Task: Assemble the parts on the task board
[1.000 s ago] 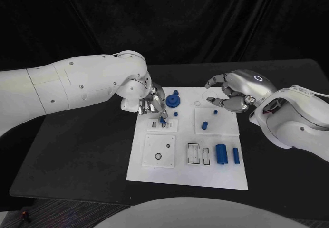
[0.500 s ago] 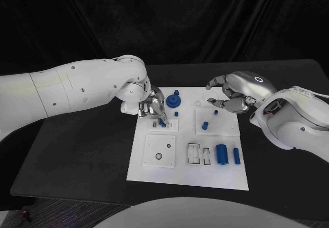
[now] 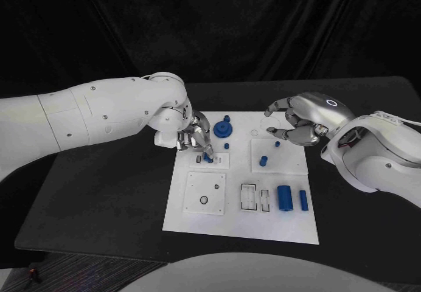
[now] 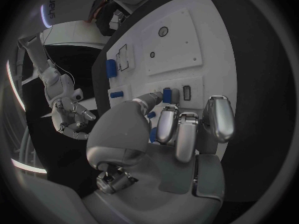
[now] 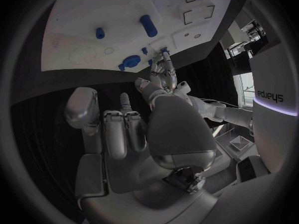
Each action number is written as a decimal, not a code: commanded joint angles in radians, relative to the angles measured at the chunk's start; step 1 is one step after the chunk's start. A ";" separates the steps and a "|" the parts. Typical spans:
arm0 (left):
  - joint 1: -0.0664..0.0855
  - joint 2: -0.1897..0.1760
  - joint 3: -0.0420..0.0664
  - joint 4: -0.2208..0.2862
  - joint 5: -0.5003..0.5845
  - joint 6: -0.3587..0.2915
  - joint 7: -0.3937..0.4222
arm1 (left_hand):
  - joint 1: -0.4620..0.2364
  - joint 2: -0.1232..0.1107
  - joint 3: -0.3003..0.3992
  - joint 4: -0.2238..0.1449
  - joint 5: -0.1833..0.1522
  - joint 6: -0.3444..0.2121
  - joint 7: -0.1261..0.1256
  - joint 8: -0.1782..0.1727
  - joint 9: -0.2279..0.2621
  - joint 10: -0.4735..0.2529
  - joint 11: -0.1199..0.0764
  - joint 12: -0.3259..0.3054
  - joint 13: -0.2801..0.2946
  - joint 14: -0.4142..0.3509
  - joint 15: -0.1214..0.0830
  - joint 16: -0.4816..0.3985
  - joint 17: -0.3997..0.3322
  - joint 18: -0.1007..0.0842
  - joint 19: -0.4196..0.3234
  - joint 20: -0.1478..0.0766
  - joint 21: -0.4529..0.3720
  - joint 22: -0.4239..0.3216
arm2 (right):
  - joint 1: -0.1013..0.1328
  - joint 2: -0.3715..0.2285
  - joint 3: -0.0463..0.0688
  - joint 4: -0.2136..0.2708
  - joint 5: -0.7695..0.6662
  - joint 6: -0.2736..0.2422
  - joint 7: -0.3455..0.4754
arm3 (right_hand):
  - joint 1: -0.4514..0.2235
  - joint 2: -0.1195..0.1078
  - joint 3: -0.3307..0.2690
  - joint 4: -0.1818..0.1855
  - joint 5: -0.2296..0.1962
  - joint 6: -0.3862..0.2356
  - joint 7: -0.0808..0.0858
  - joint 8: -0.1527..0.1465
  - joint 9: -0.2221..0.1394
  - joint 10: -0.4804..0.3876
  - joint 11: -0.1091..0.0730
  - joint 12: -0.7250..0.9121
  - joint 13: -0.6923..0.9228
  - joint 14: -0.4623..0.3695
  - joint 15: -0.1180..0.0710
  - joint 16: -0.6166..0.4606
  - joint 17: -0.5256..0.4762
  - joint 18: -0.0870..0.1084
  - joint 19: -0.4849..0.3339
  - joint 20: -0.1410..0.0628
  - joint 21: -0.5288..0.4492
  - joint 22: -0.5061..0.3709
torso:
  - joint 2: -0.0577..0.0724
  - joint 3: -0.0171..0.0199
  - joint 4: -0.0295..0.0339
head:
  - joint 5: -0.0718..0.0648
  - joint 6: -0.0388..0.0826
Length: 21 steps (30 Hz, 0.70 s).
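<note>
The white task board (image 3: pixel 236 225) lies mid-table. My left hand (image 3: pixel 187 131) reaches over its far left part and pinches a small blue part (image 3: pixel 208 159) between thumb and a finger, low over a small raised plate (image 3: pixel 219 161). In the left wrist view the same blue part (image 4: pixel 167 95) sits at the thumb tip beside a dark slot (image 4: pixel 187 92). My right hand (image 3: pixel 298 125) hovers over the board's far right corner, fingers loosely curled and apart, with nothing in it.
On the board stand a round blue gear piece (image 3: pixel 222 128), small blue pegs (image 3: pixel 226 146) (image 3: pixel 275 144) (image 3: pixel 261 160), and two blue cylinders (image 3: pixel 283 197) (image 3: pixel 303 200) at the near right. Black table surrounds the board.
My left hand has barely moved and still holds the blue part low over the small raised plate. The right hand has hardly moved.
</note>
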 commanded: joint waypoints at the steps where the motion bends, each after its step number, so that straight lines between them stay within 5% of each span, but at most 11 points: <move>1: -0.006 0.000 -0.001 0.002 -0.034 -0.002 0.022 | -0.004 0.009 0.005 -0.001 0.005 0.031 -0.025 -0.004 0.000 -0.007 -0.001 -0.003 0.066 0.055 -0.003 -0.004 0.209 -0.010 -0.004 0.000 -0.003 0.164 | -0.003 0.001 0.000 0.000 0.006 0.014 -0.018 | 0.009 0.000 0.000 0.007 0.003 0.007 0.001 0.004 -0.001 0.057 0.004 -0.006 0.201 0.085 0.001 -0.006 0.172 0.011 -0.007 -0.002 -0.005 0.120 | 0.000 0.0000 0.0002 | 0.002 0.000; 5: -0.008 0.002 -0.001 0.001 -0.039 -0.001 0.027 | -0.012 0.008 0.005 0.000 -0.010 0.035 -0.024 -0.009 -0.001 -0.008 0.001 -0.004 0.065 0.054 -0.002 -0.005 0.209 -0.010 -0.005 0.001 -0.005 0.163 | -0.003 0.002 0.000 -0.001 0.009 0.018 -0.019 | 0.009 0.000 0.000 0.007 0.003 0.008 0.001 0.004 -0.002 0.057 0.005 -0.006 0.201 0.084 0.001 -0.007 0.171 0.011 -0.008 -0.002 -0.006 0.119 | 0.000 -0.0003 -0.0003 | 0.004 0.000; 8: -0.012 0.004 -0.001 0.000 -0.041 0.004 0.030 | -0.029 0.008 0.000 0.001 -0.065 0.042 -0.025 -0.020 -0.003 -0.010 0.001 -0.005 0.063 0.052 -0.001 -0.006 0.206 -0.009 -0.006 0.002 -0.009 0.163 | -0.003 0.003 0.000 -0.003 0.010 0.022 -0.020 | 0.009 0.001 0.000 0.008 0.003 0.008 0.001 0.005 -0.002 0.056 0.005 -0.007 0.199 0.084 0.001 -0.007 0.169 0.011 -0.008 -0.001 -0.008 0.119 | 0.000 0.0000 -0.0006 | 0.004 0.000; 21: -0.023 0.005 -0.001 -0.003 -0.043 0.006 0.034 | -0.032 0.009 -0.002 0.002 -0.069 0.042 -0.025 -0.022 -0.003 -0.010 0.001 -0.005 0.063 0.052 -0.001 -0.006 0.206 -0.009 -0.007 0.002 -0.009 0.162 | -0.003 0.004 0.000 -0.006 0.019 0.033 -0.023 | 0.010 0.002 0.001 0.009 0.003 0.011 0.000 0.005 -0.003 0.052 0.005 -0.012 0.194 0.084 0.001 -0.008 0.168 0.012 -0.009 -0.001 -0.012 0.118 | 0.000 0.0005 -0.0001 | 0.003 0.000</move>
